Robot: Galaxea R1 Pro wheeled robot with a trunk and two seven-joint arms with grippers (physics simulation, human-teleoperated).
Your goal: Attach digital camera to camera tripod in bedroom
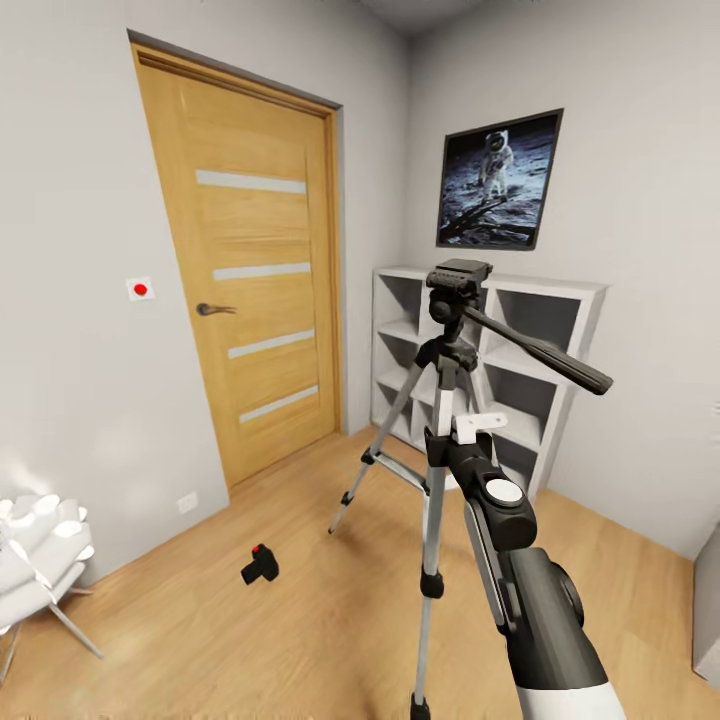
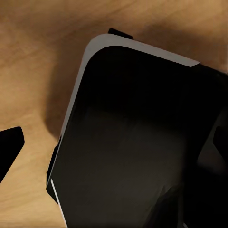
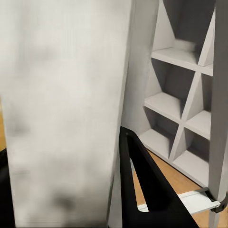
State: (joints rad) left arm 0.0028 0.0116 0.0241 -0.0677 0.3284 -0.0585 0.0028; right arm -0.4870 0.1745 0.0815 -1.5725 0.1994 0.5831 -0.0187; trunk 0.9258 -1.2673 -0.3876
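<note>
The camera tripod (image 1: 440,400) stands on the wood floor in mid-room, with its dark grey pan head (image 1: 458,275) on top and the long black handle (image 1: 545,352) sticking out to the right. The small black digital camera (image 1: 260,566), red button up, lies on the floor to the tripod's left, apart from it. My right gripper (image 1: 472,430) reaches up to the tripod's centre column. In the right wrist view a blurred silver tube of the tripod (image 3: 66,104) lies between the black fingers (image 3: 142,190); whether they press on it is unclear. A left fingertip (image 2: 9,147) shows above the floor.
An oak door (image 1: 250,280) is in the left wall. A white cube shelf (image 1: 540,350) stands behind the tripod under an astronaut poster (image 1: 498,180). A white cushioned chair (image 1: 40,560) sits at the lower left. My dark base (image 2: 142,142) hangs over the floor (image 2: 33,71).
</note>
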